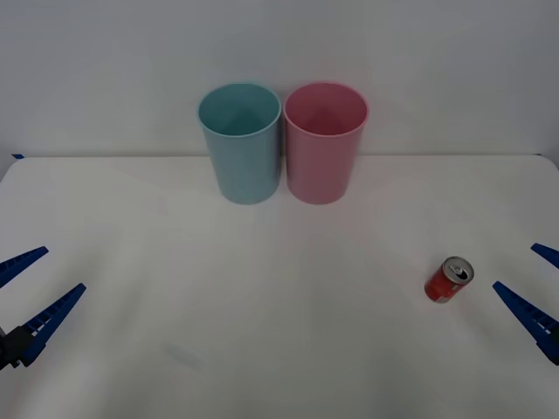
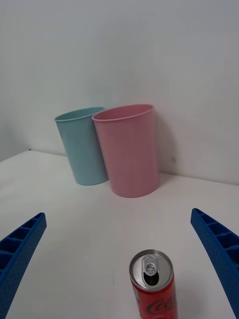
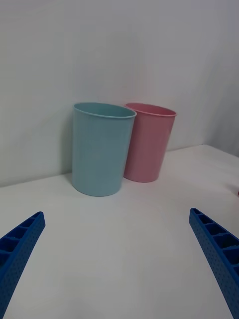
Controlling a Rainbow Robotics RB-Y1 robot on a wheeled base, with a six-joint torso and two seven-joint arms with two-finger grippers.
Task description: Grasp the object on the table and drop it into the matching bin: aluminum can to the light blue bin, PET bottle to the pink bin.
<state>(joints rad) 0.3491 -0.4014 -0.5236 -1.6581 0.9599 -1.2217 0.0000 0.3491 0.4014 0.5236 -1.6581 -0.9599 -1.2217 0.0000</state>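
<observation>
Spread wide and holding nothing, my right gripper [image 1: 531, 295] hangs well up at the right edge of the wide white table [image 1: 262, 349], its blue ribbed fingers [image 2: 214, 249] well parted. My left gripper [image 1: 26, 292] waits in the same parted way at the left edge, far from anything it could take. The small red aluminum drink can with the silver pull-tab top [image 1: 449, 279] stands upright on the table toward the right edge, nearer the front than the back, below my right fingertips and a little inward of them. From my right wrist the can [image 2: 153, 284] sits between the two fingers, nearer the right one, close in, its long axis vertical, pull-tab facing up. So the right arm is plainly the nearer one, and I judge the next move to be a short reach down and toward the table's middle so the fingers pass on either side of the can's body before closing. At the back edge, near its centre, the tall round light blue plastic bin [image 1: 241, 144] and the tall round pink plastic bin [image 1: 324, 144] stand side by side, touching or nearly so, the blue one farther from my right arm. Since this is a can, the blue bin is my target, and the carry must go past the pink one.
</observation>
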